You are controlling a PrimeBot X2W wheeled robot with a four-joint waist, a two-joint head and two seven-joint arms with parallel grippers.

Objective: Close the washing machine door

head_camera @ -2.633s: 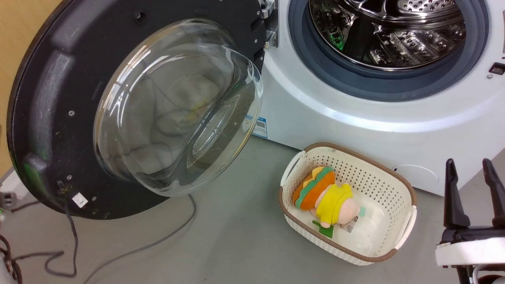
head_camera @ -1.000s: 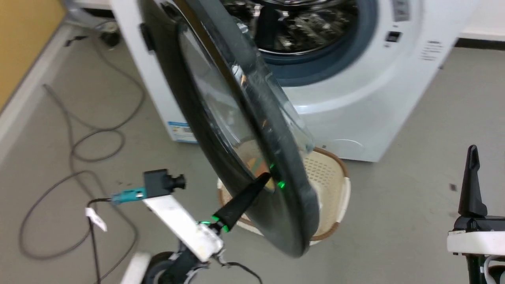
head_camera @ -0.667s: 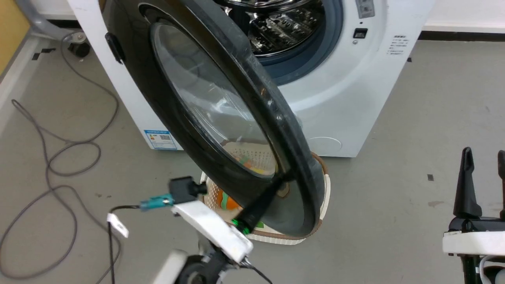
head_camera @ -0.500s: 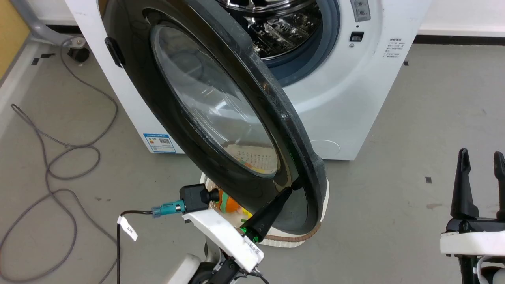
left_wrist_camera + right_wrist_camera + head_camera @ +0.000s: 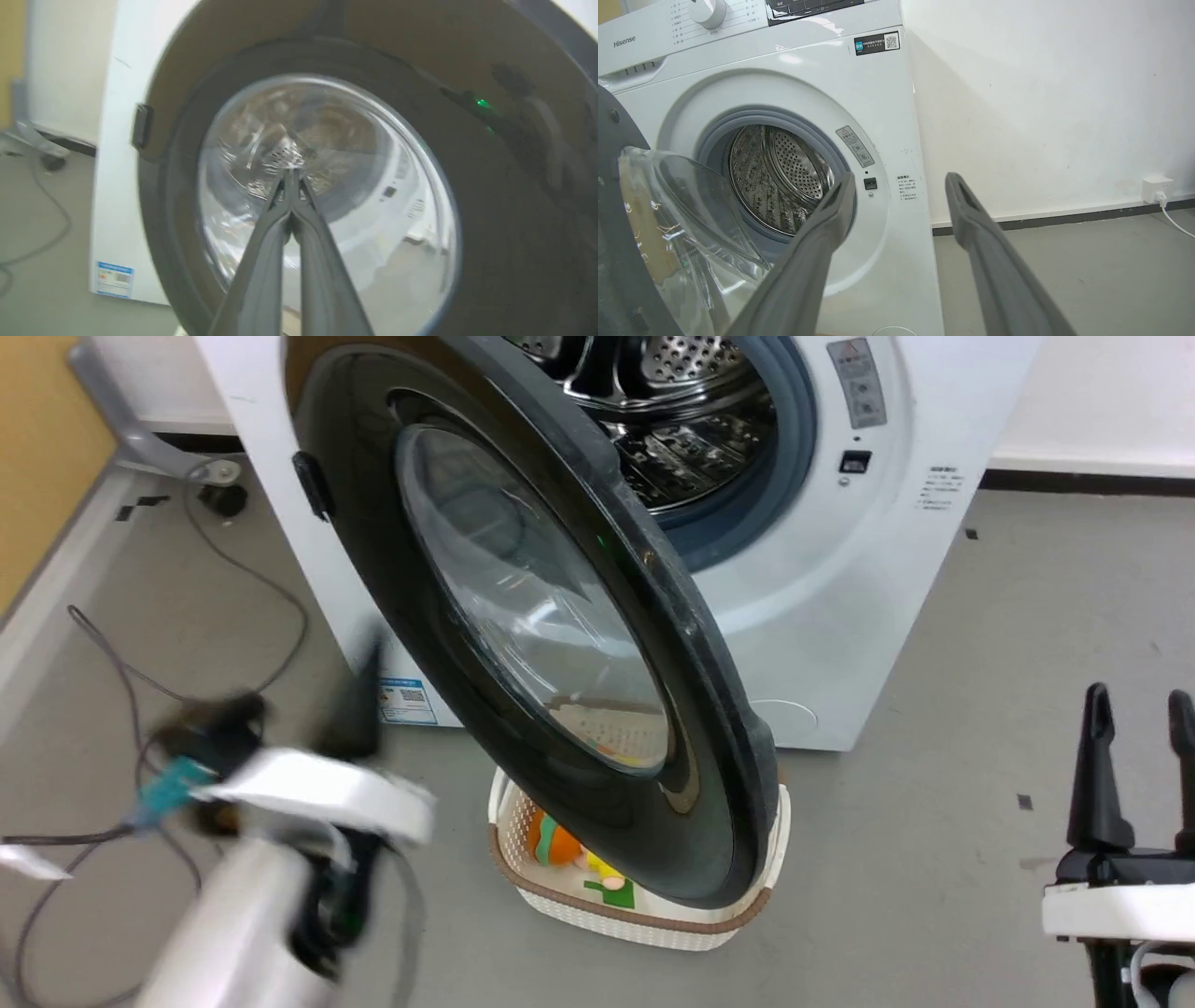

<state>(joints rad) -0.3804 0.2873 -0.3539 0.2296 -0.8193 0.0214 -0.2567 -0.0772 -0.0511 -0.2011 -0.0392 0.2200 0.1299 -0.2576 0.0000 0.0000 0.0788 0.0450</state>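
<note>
The washing machine [image 5: 840, 616] stands white with its steel drum [image 5: 681, 420] showing. Its black-framed door [image 5: 560, 644] hangs half open, its edge towards me, with the glass window [image 5: 532, 607] in the middle. My left gripper [image 5: 359, 700] is blurred at the lower left, apart from the door, in front of the machine's blue label [image 5: 403, 702]. In the left wrist view its fingers [image 5: 261, 261] are shut and empty, pointing at the door's outer glass [image 5: 373, 196]. My right gripper [image 5: 1134, 709] stands open at the lower right, well off the door. The right wrist view shows the right gripper [image 5: 900, 179] facing the machine's front [image 5: 878, 116].
A cream perforated basket [image 5: 644, 915] holding a plush toy [image 5: 551, 840] sits on the floor under the door's lower rim. Grey cables [image 5: 121, 663] lie on the floor at the left. A wall socket with a plug [image 5: 1155, 189] is at the right.
My left gripper has left the door's lower rim and swung away to the left, fast enough to blur. The door stays half open. The head camera has shifted a little.
</note>
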